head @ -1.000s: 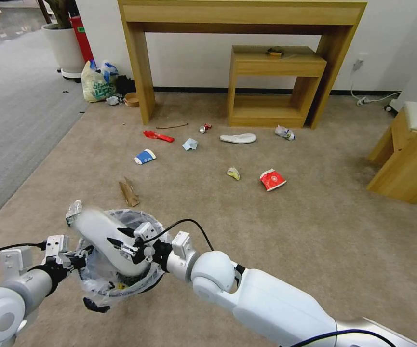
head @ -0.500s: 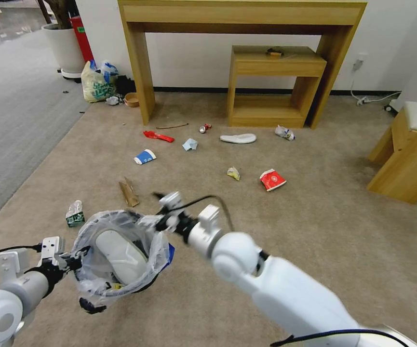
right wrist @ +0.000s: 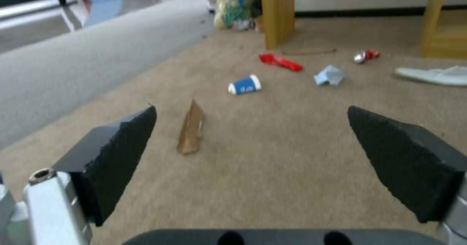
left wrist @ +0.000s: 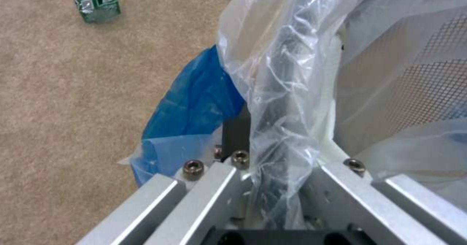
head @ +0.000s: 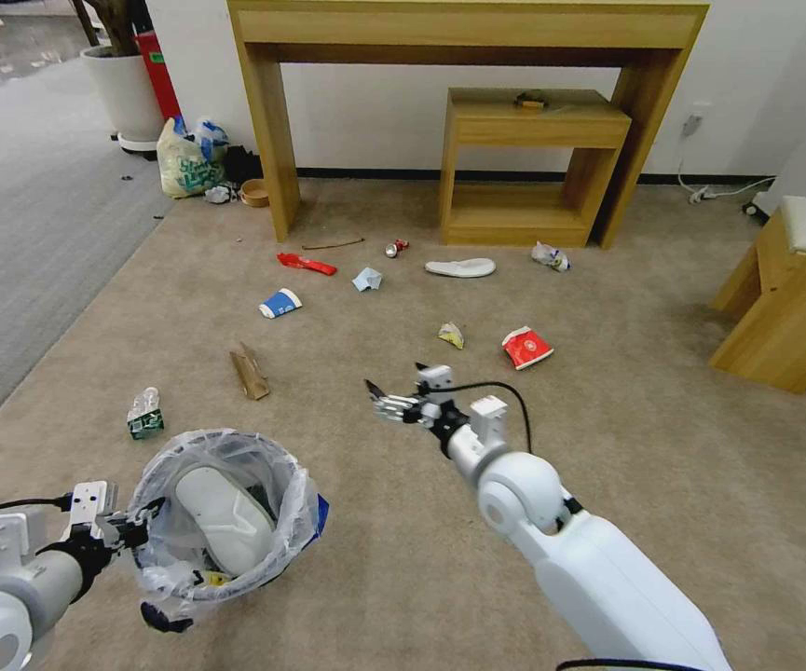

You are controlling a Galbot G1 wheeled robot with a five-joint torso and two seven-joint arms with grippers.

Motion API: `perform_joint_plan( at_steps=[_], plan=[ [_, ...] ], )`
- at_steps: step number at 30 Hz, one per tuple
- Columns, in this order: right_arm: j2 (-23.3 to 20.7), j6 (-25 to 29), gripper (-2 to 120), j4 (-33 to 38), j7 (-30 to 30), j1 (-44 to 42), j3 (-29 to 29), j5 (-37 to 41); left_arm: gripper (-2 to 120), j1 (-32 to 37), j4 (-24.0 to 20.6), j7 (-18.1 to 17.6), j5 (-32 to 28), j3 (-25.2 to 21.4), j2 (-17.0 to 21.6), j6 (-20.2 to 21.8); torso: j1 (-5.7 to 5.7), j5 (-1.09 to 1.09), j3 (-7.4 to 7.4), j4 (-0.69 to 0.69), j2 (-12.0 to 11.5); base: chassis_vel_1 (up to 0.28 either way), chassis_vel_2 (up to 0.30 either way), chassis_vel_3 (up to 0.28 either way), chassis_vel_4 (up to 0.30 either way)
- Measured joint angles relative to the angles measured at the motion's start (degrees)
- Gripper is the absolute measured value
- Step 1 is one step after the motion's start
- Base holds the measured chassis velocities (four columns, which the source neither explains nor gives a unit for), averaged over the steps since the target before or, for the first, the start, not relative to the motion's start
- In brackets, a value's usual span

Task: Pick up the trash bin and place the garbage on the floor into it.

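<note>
Tan carpet floor (head: 607, 447) – left end effector (head: 128, 533) pinching trash bin (head: 225, 522) rim, right end effector (head: 386, 399) spread.

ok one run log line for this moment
left gripper: shut on trash bin rim | right gripper: open, empty, over floor | white slipper in bin

I am looking into what seems an office or a staged test room: tan carpet floor (head: 607, 447) meeting a grey striped carpet (head: 30, 233), a tall light-wood console (head: 468, 28) against a white wall with a smaller shelf unit (head: 524, 168) under it, a potted plant (head: 123, 84) (white pot), and a padded wooden stool (head: 794, 298).
</note>
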Motion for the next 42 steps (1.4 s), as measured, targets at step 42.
perform_joint_plan(
  at_steps=[42],
  plan=[
    [1.3,0.7,100,2.8,2.1,-5.9,3.3,-2.6,0,3.7,-4.9,-0.3,1.4,-0.9,-1.9,0.0,0.0,-0.02,0.0,0.02,0.0,0.148,0.146,-0.148,-0.149]
  ],
)
